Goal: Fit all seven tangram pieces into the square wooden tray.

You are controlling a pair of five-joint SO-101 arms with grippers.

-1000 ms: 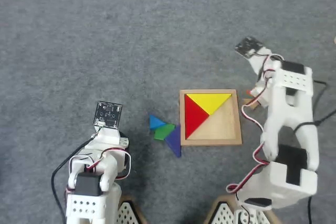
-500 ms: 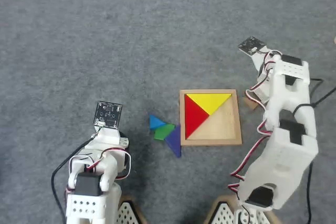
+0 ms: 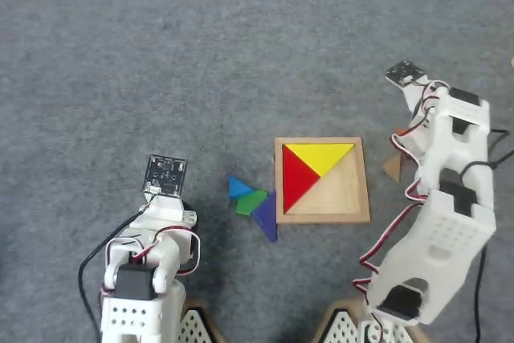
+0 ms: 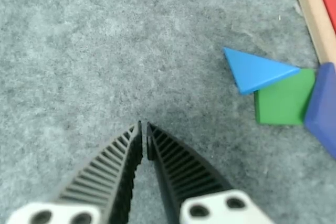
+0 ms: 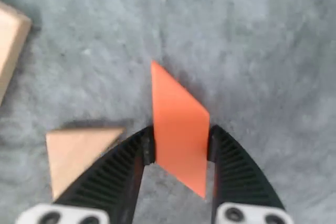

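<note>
Right gripper [image 5: 178, 148] is clamped on a flat orange parallelogram [image 5: 177, 114]. The ribbed black jaws press its two long edges, and its far point sticks out past the tips over the fuzzy grey mat [image 5: 252, 35]. Just beside this gripper on its tray side lies a plain unpainted wood triangle [image 5: 79, 148], flat on the mat, one edge partly behind a jaw. Farther off on that side is a pale corner of the square wooden tray [image 5: 10, 35], mostly cropped. From above, the right arm [image 3: 446, 158] covers the grip. The tray holds a yellow triangle [image 3: 321, 155] and a red triangle [image 3: 296, 178] meeting along one edge; the rest of its floor is bare wood. Left gripper [image 4: 143, 127] is closed to a thin slit, toothed jaws holding nothing, tips over the mat. Ahead of it toward the tray are a light blue triangle [image 4: 257, 71], a green square [image 4: 283, 102] touching it, and a dark blue piece [image 4: 323, 106] cut off at the frame edge.
</note>
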